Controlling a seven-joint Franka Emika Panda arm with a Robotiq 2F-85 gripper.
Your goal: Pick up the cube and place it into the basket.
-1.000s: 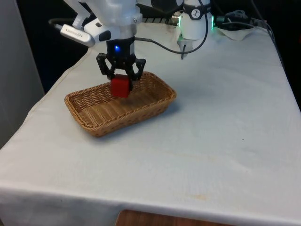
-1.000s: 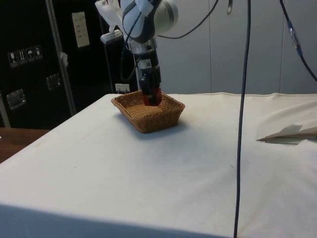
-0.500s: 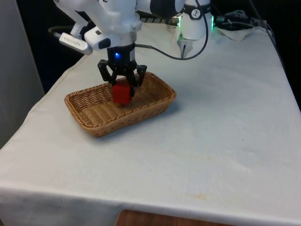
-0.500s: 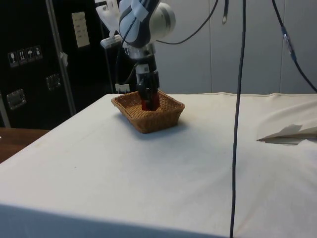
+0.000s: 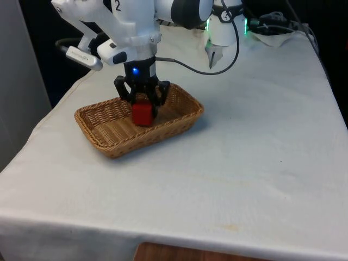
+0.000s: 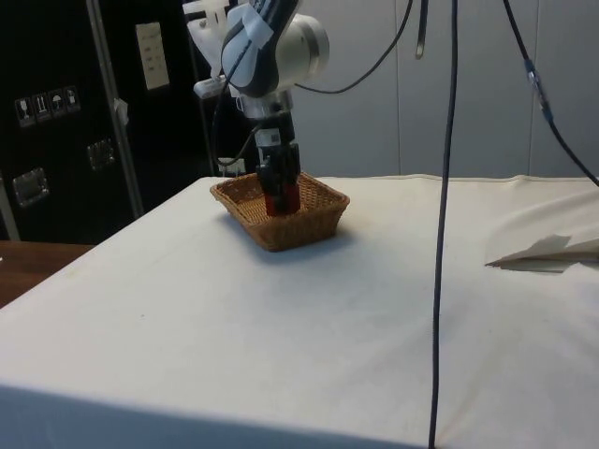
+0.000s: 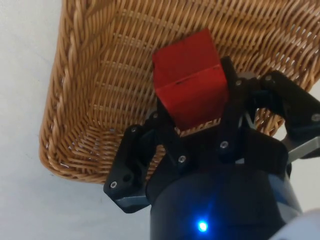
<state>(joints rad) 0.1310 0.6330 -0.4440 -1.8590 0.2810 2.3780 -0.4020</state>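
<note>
While the red cube (image 5: pixel 142 113) is sitting left of centre in the front view, low inside the wicker basket (image 5: pixel 109 142), the gripper (image 5: pixel 143 103) is gripping it from above with its two black fingers (image 5: pixel 155 101) clamped on opposite faces. From the wrist view the cube (image 7: pixel 192 85) is showing slightly turned between the fingers (image 7: pixel 235 120), with the basket's woven floor (image 7: pixel 120 65) directly beneath it, and whether its underside is touching that floor cannot be told. It is probably being held this low so that letting go will drop it only a little and leave it resting inside the walls instead of bouncing out. In the side view, towards the upper left of the frame, the cube (image 6: pixel 280 203) is sitting below the basket's rim (image 6: pixel 314 211) with the gripper (image 6: pixel 280 187) pointing straight down into it, which fits a placement rather than a carry. Nothing but the cube is lying in the basket, and the bare weave is showing around it. Its placement at the near-centre of the basket, away from the walls, is giving the fingers room to spread without catching the wicker. Around the basket the white-clothed counter (image 5: pixel 255 152) is lying bare, apart from a crumpled white sheet (image 6: pixel 547 251) at the right edge of the side view. Judging by this, the task is nearly done, with only the release and withdrawal remaining.
</note>
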